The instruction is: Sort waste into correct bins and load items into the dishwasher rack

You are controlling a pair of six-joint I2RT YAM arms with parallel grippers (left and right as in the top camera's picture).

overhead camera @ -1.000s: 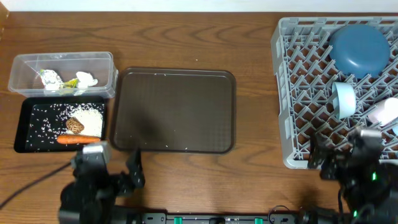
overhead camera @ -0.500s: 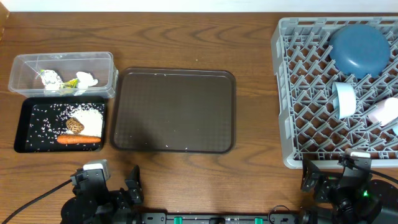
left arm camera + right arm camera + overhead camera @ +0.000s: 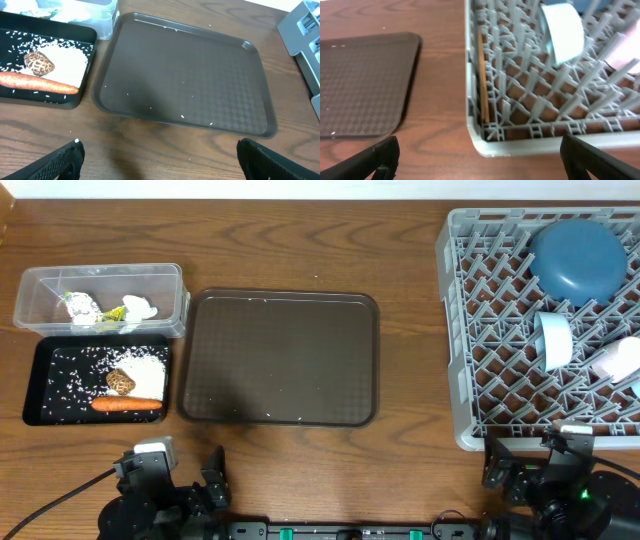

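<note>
I see a grey lattice rack (image 3: 449, 330) at right, blue plate (image 3: 578, 258), light-blue cup (image 3: 553, 340), dimpled dark brown tray (image 3: 280, 360) centre, orange carrot (image 3: 127, 404), white rice (image 3: 145, 370), black tray (image 3: 30, 395) left, wood-grain surface (image 3: 300, 250)

Wooden table (image 3: 300, 240), clear tub (image 3: 179, 292), black tray (image 3: 29, 385), brown tray (image 3: 280, 360), grey rack (image 3: 462, 330)

left tool (image 3: 159, 164) and right tool (image 3: 480, 164) both low at the near side, each spread wide, pointing forward

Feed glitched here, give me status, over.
Left gripper, right gripper open, empty. Chopsticks, blue plate, light-blue cup in dishwasher rack; carrot in black tray. Nothing in the way.
</note>
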